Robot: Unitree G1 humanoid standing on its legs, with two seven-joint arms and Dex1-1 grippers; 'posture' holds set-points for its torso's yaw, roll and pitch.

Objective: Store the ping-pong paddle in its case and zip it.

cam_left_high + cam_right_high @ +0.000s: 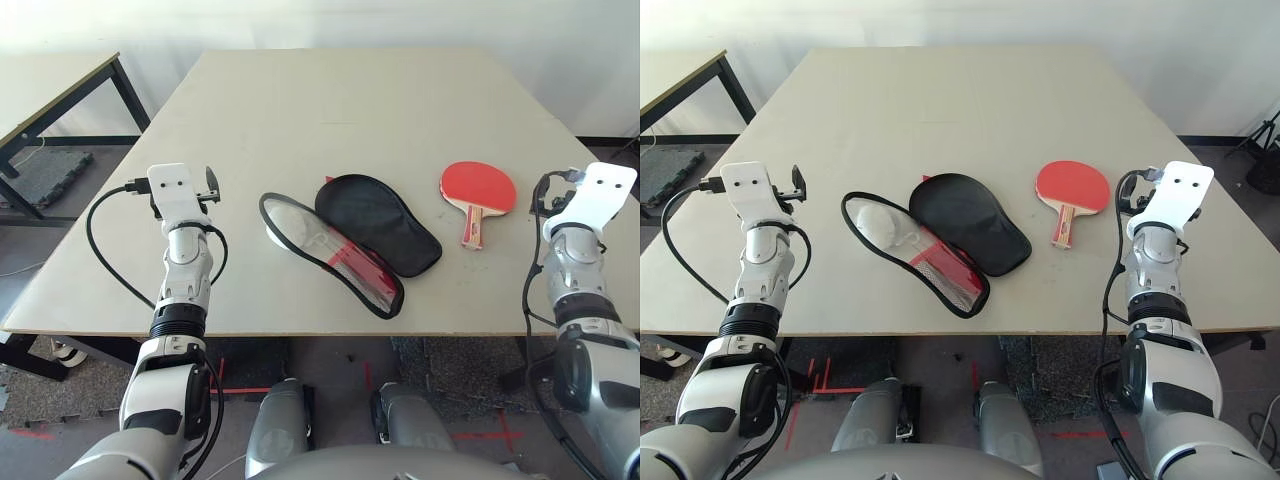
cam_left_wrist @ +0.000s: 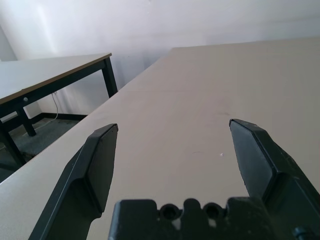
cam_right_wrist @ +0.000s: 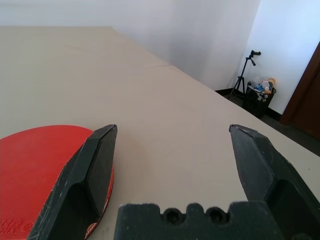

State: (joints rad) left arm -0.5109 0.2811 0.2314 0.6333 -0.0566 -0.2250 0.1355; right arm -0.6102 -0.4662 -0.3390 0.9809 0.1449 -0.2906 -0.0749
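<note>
The ping-pong paddle (image 1: 478, 188) lies flat at the table's right, red face up, wooden handle toward the front edge; its red face (image 3: 40, 170) also shows in the right wrist view. The case (image 1: 377, 223) lies unzipped at the middle, its black half folded back to the right, its other half (image 1: 330, 252) spread left with a white lining and red inside. My right gripper (image 3: 172, 150) is open, hovering just right of the paddle. My left gripper (image 2: 172, 150) is open over bare table, well left of the case.
The beige table (image 1: 350, 110) reaches far back. A second table (image 1: 60, 95) with black legs stands at the far left. In the right wrist view a tripod and a black bin (image 3: 260, 95) stand on the floor beyond the table's right edge.
</note>
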